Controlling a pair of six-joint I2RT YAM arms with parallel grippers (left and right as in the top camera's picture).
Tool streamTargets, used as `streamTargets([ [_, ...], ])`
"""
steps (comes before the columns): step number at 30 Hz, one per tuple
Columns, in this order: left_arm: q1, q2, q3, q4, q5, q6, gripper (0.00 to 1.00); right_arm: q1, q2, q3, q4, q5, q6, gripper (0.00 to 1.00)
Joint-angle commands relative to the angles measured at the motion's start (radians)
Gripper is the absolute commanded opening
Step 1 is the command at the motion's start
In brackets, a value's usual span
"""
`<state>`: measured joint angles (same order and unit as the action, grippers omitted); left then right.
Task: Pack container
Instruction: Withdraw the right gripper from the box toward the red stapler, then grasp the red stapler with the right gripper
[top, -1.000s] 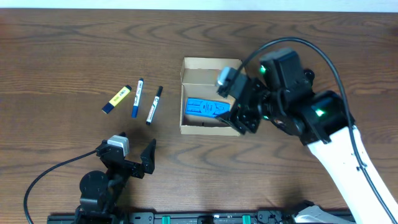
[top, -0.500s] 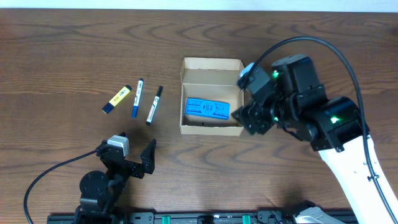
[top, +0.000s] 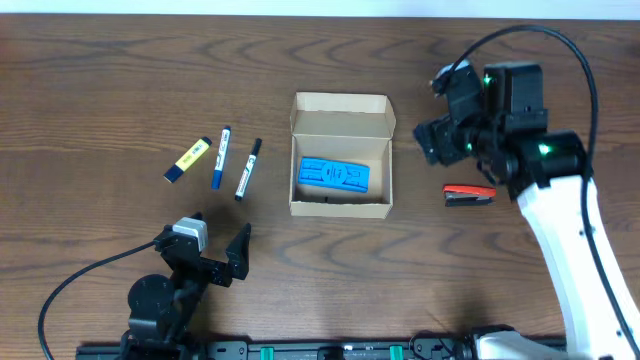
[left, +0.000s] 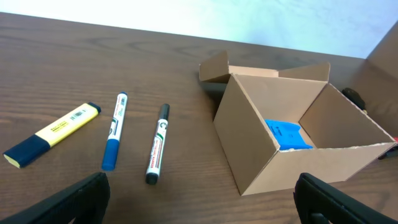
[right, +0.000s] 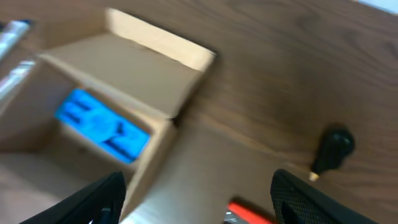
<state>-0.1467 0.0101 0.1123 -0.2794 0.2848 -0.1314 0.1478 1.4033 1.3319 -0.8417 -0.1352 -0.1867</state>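
The tan cardboard container (top: 340, 165) stands open mid-table with its flap lid folded back; a blue item (top: 334, 175) lies inside. It also shows in the left wrist view (left: 292, 140) and the right wrist view (right: 118, 93). My right gripper (top: 432, 140) is open and empty, right of the container, above a red and black stapler (top: 468, 194), whose red edge shows in the right wrist view (right: 249, 211). My left gripper (top: 205, 250) is open and empty near the front edge. A yellow highlighter (top: 188, 159), a blue pen (top: 220, 157) and a black marker (top: 248, 169) lie left of the container.
A small black object (right: 333, 149) lies on the table in the right wrist view, beyond the stapler. The pens also show in the left wrist view: highlighter (left: 53, 134), blue pen (left: 114, 139), black marker (left: 157, 143).
My right gripper has moved from over the container's right side to the right and back, off the container. The stapler is now uncovered. The left arm has not moved.
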Motion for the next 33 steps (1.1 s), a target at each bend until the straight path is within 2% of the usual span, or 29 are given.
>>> streamTargets([
  [1, 0.004, -0.005, -0.024, -0.002, 0.0, -0.004, 0.96, -0.027, 0.089, -0.013, 0.018, 0.08, 0.014, 0.76],
  [6, 0.004, -0.005, -0.024, -0.002, 0.0, -0.004, 0.95, -0.083, 0.202, -0.014, 0.001, 0.076, -0.046, 0.73],
  [10, 0.004, -0.005, -0.024, -0.002, 0.0, -0.003, 0.95, -0.169, 0.219, -0.037, -0.002, 0.01, -0.054, 0.72],
  [13, 0.004, -0.005, -0.024, -0.002, 0.0, -0.003, 0.95, -0.235, 0.197, -0.093, 0.005, -0.007, -0.062, 0.83],
  [16, 0.004, -0.005, -0.024, -0.002, 0.0, -0.003, 0.95, -0.275, 0.169, -0.169, 0.045, -0.012, -0.047, 0.86],
  [19, 0.004, -0.005, -0.024, -0.002, 0.0, -0.003, 0.95, -0.299, 0.151, -0.226, 0.072, -0.009, 0.129, 0.85],
  [21, 0.004, -0.005, -0.024, -0.002, 0.0, -0.004, 0.95, -0.305, 0.151, -0.241, 0.056, 0.039, 0.312, 0.86],
  [23, 0.004, -0.005, -0.024, -0.002, 0.0, -0.003, 0.95, -0.303, 0.151, -0.254, 0.053, 0.053, 0.465, 0.92],
  [24, 0.004, -0.005, -0.024, -0.002, 0.0, -0.004, 0.95, -0.301, 0.151, -0.259, 0.055, 0.053, 0.535, 0.99],
  [25, 0.004, -0.005, -0.024, -0.002, 0.0, -0.003, 0.95, -0.298, 0.151, -0.265, 0.061, 0.052, 0.591, 0.99],
  [28, 0.004, -0.005, -0.024, -0.002, 0.0, -0.003, 0.95, -0.298, 0.151, -0.273, 0.083, 0.014, 0.659, 0.99],
  [33, 0.004, -0.005, -0.024, -0.002, 0.0, -0.003, 0.95, -0.298, 0.151, -0.275, 0.092, -0.021, 0.673, 0.99],
])
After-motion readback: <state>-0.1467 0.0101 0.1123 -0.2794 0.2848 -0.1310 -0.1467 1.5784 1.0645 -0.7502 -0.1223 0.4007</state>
